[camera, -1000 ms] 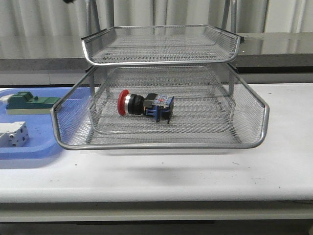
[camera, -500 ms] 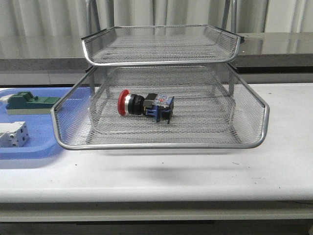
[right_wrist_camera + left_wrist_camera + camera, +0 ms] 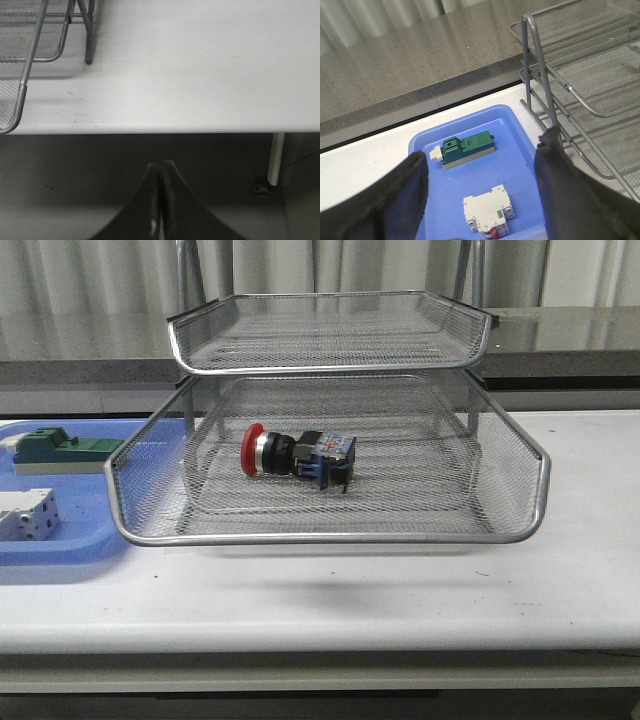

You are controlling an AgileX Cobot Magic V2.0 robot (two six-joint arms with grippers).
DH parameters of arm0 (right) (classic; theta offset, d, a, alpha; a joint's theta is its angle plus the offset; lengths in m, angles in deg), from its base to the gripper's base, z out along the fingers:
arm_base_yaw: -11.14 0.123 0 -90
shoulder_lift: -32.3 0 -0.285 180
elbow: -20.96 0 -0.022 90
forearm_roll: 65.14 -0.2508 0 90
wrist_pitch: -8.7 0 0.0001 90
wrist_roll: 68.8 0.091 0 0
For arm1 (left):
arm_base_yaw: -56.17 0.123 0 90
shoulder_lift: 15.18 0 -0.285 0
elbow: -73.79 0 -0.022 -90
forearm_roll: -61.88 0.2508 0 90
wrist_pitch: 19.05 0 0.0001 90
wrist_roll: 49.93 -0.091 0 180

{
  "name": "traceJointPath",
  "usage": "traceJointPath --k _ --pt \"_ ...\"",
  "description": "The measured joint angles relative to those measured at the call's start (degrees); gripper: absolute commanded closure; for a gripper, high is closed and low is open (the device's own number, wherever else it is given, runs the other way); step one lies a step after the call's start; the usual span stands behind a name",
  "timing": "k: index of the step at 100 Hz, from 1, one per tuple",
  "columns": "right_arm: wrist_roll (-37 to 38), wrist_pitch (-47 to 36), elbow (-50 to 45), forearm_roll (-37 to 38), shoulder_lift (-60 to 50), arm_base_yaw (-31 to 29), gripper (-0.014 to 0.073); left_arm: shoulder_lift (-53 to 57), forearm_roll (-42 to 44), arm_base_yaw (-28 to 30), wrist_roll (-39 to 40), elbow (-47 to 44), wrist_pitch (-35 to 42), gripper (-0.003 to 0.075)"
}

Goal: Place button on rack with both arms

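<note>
Your button lies on its side in the pulled-out lower tray of the rack, red head toward the blue tray, touching nothing but mesh. L gripper hangs above the blue tray w/ fingers spread wide, holding nothing, green block and white part below. R gripper sits off the table edge, fingers pressed together, holding nothing.

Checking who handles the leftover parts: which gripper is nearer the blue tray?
Left. The left gripper hovers open above the blue tray; the right gripper, shut, sits off the table's front edge.
</note>
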Motion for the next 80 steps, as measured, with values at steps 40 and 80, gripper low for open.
traceJointPath --k 40,80 --pt "0.0 0.0 0.0 0.0 0.0 0.0 0.0662 15.9 -7.3 0.0 0.0 -17.8 13.0 0.0285" --pt "0.0 0.0 0.0 0.0 0.0 0.0 0.0662 17.4 -9.4 0.0 0.0 -21.3 18.8 0.0337"
